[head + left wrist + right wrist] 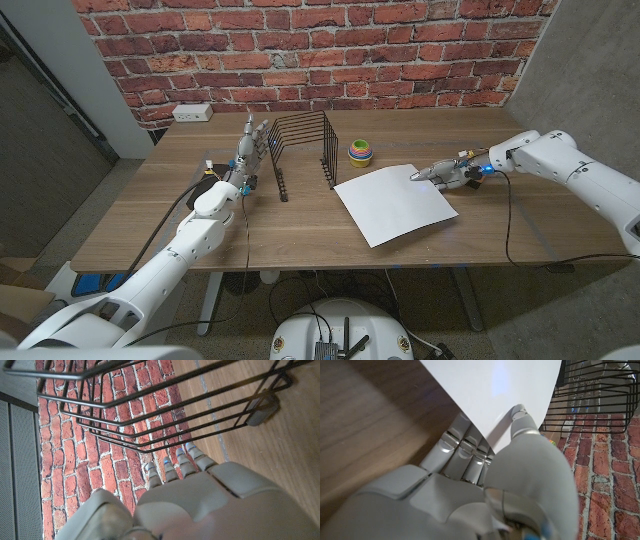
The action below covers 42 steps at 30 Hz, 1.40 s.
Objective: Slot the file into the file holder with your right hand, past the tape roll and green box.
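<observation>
1. Nearest the robot, the wooden table (150, 235) carries both arms, the left arm stretching along the left side and the right arm crossing from the far right edge.

2. In mid-table lies the file (394, 202), a white sheet-like folder tilted with its right side raised off the wood and turned at an angle, its far corner pointing toward the right hand (440, 173).

3. The right hand meets that corner: in the right wrist view the thumb (522, 420) lies on top of the white sheet while the other fingers (462, 450) run beneath its edge, pinching the file between them. Much of the rest of the file is raised off the table.

4. Left of the file stands the file holder (300, 145), a black wire rack with upright dividers, open slots facing the file and close beside it.

5. The left hand (250, 142) is just beside the rack's left end, fingers reaching forward toward the wall and held close together; in the left wrist view the fingertips (172, 467) sit close to the black wires, and whether they touch the rack cannot be told. The hand holds nothing.

6. Beyond the file's far edge, to the right of the holder, sits a small stack of coloured rings (360, 152), green, yellow and purple.

7. At the back, a white power outlet (192, 112) lies on the table's far left corner against the red brick wall (420, 50).
</observation>
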Motion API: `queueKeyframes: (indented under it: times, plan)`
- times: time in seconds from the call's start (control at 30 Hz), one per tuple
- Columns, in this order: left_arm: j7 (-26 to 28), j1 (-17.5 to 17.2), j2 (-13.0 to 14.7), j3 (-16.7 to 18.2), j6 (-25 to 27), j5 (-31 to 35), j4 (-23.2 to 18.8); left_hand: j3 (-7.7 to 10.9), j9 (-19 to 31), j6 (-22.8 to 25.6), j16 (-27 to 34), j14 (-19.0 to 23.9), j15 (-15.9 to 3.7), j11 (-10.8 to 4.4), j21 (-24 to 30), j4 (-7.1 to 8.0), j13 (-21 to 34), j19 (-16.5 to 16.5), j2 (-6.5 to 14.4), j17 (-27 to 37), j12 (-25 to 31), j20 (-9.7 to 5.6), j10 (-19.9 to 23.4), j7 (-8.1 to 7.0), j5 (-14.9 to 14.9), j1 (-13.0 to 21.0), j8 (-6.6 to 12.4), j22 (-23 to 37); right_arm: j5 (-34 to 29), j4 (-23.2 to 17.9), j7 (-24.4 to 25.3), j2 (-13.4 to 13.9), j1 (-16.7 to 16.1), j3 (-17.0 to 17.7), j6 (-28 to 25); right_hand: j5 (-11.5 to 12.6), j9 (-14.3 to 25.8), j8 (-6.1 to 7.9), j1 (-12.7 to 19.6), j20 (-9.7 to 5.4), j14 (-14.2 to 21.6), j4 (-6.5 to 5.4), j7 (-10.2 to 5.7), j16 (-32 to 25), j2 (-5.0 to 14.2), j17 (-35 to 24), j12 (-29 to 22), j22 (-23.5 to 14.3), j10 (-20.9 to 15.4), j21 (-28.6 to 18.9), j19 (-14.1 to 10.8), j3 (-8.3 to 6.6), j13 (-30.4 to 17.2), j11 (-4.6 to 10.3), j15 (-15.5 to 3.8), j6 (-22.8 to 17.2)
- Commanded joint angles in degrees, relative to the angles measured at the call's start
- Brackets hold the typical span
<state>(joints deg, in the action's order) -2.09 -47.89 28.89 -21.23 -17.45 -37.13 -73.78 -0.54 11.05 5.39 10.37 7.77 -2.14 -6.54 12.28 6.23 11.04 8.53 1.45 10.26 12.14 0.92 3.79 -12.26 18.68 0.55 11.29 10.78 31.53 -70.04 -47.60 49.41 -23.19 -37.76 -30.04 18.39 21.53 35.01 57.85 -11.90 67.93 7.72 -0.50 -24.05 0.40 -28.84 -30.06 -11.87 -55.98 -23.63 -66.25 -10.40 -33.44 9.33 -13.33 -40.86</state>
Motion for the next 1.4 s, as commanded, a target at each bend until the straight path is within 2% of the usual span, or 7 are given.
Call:
queueKeyframes:
  times: [0.03,0.07,0.67,0.93,1.4]
  plan:
    - [0.0,0.0,0.0,0.0,0.0,0.0,0.0,0.02,0.2,0.1,0.3,0.4,-0.19,-0.41,0.1,0.24,0.3,0.4,0.4,0.1,0.2,-0.11,0.0,-0.3,0.5,-0.1,0.12,0.2,2.3,-0.7,0.3,0.9,-1.2,1.5,0.3,-0.5,-0.2,0.85,1.5,-0.02,1.3,0.35,0.06,0.3,0.86,-0.4,0.3,-0.1,-3.9,-0.9,-1.2,-0.68,0.3,2.58,-0.06,-1.1]
    - [0.0,0.0,0.0,0.0,0.0,0.0,0.0,0.02,0.2,0.1,0.3,0.4,-0.17,-0.39,0.1,0.24,0.3,0.4,0.4,0.1,0.1,-0.11,0.0,-0.3,0.5,-0.1,0.12,0.2,2.6,-0.6,0.4,0.9,-1.2,1.7,0.1,-0.7,-0.3,1.06,2.7,-0.09,1.9,0.89,0.09,0.2,1.1,-0.7,0.5,-0.1,-4.1,-1.1,-1.2,-1.03,0.3,2.62,-0.08,-1.5]
    - [0.0,0.0,0.0,0.0,0.0,0.0,0.0,0.03,0.2,0.2,0.3,0.4,-0.2,-0.52,0.1,0.24,0.3,0.4,0.4,0.1,0.1,-0.13,0.0,-0.3,0.5,-0.1,0.14,0.2,4.6,1.0,-1.3,0.5,-1.4,2.8,1.6,-2.1,-0.9,1.6,5.3,0.04,2.9,1.39,-0.04,0.9,2.28,-1.2,0.9,-0.1,-5.6,-2.1,-1.3,-2.03,0.2,2.68,-0.12,-2.0]
    - [0.0,0.0,0.0,0.0,0.0,0.0,-0.1,0.04,0.2,0.2,0.3,0.4,-0.22,-0.46,0.1,0.24,0.3,0.4,0.4,0.1,0.1,-0.11,-0.1,-0.3,0.5,-0.1,0.13,0.2,6.3,0.2,-0.1,0.8,-2.6,4.2,1.2,-3.2,-1.2,2.08,7.3,0.1,4.3,1.8,-0.25,0.9,2.9,-1.8,0.9,-0.2,-6.7,-2.9,-1.6,-2.79,-0.3,2.78,-0.15,-2.7]
    - [0.0,0.0,0.0,0.0,0.0,0.0,-0.1,0.05,0.2,0.1,0.3,0.4,-0.15,-0.47,0.1,0.23,0.3,0.4,0.4,0.1,0.1,-0.13,-0.1,-0.31,0.6,-0.1,0.11,0.2,6.7,-1.8,0.7,1.5,-2.6,4.5,0.7,-4.2,-1.5,2.52,8.3,0.12,5.4,1.74,-0.62,1.0,3.12,-2.2,0.7,-0.3,-7.8,-3.5,-1.6,-3.14,-0.8,2.8,-0.13,-3.4]
